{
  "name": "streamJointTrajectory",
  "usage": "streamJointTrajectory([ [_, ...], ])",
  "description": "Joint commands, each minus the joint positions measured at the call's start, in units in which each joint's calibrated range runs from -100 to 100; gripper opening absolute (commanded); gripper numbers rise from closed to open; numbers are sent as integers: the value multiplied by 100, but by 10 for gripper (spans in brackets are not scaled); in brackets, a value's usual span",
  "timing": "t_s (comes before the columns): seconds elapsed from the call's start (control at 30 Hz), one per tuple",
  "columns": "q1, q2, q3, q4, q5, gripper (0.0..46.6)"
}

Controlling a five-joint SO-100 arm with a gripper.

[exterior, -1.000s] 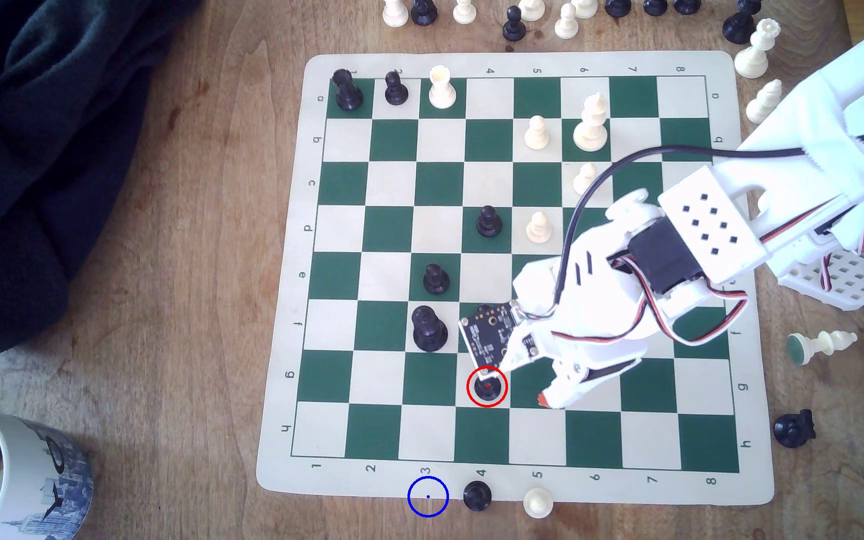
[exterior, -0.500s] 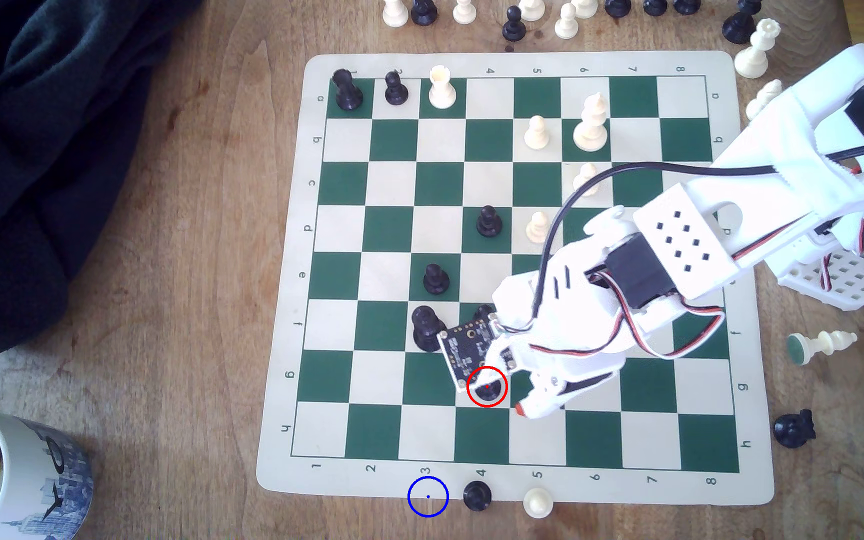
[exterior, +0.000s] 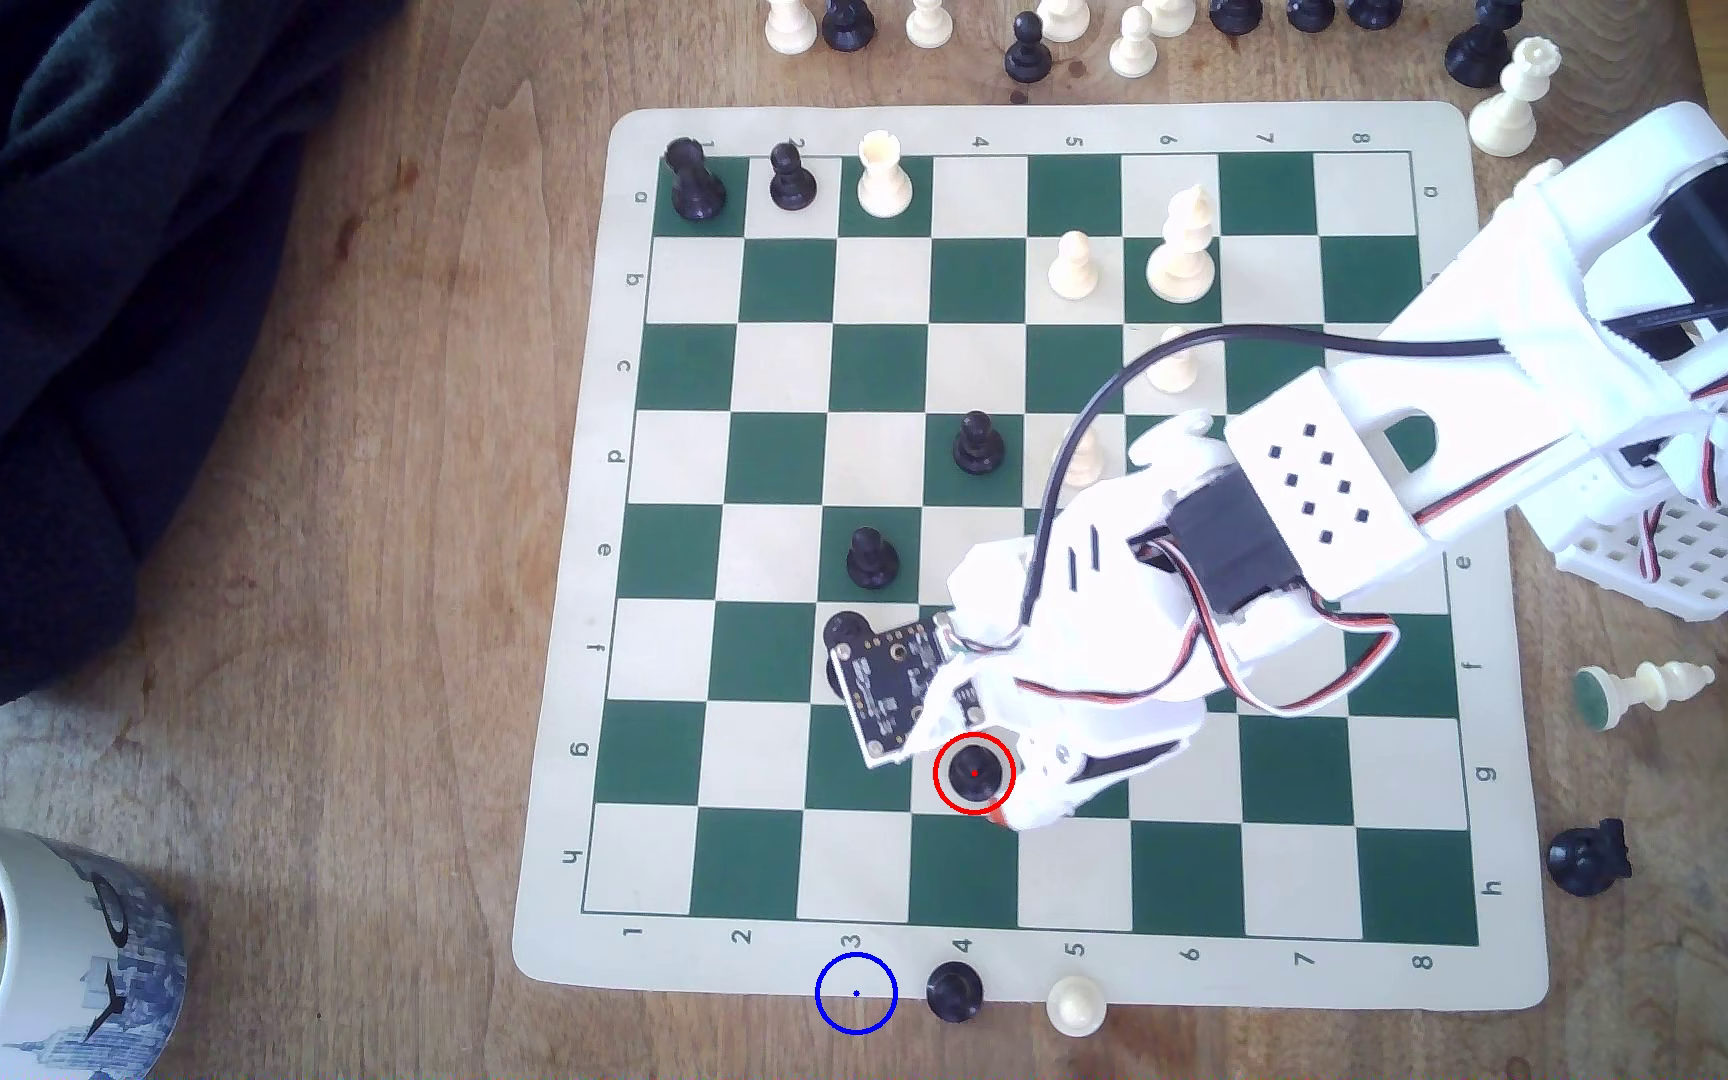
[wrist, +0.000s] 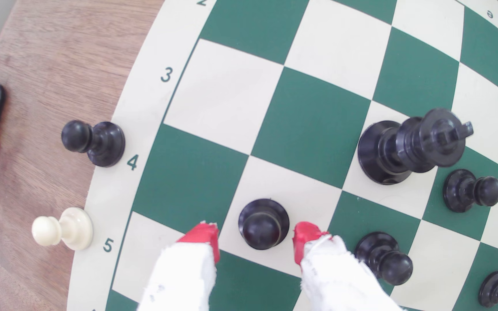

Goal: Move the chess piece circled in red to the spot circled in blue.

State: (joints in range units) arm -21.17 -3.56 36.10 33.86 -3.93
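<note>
We had slid our white gripper over until its spread red tips straddled the small black plastic pawn | pawn upright, ungripped, near board's numbered edge | blue ring off that edge, unfilled.

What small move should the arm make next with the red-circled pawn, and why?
Probably close the tool on the black pawn. In the wrist view its red fingertips stand on either side of the pawn with gaps, so it is open and nothing is gripped yet; the blue ring waits off the board.
</note>
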Motion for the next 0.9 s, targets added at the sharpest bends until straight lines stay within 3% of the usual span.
streamJointTrajectory([
  [0.0,-7,-51,-455,-78,15,130],
  [0.87,-23,101,-591,-176,0,114],
])
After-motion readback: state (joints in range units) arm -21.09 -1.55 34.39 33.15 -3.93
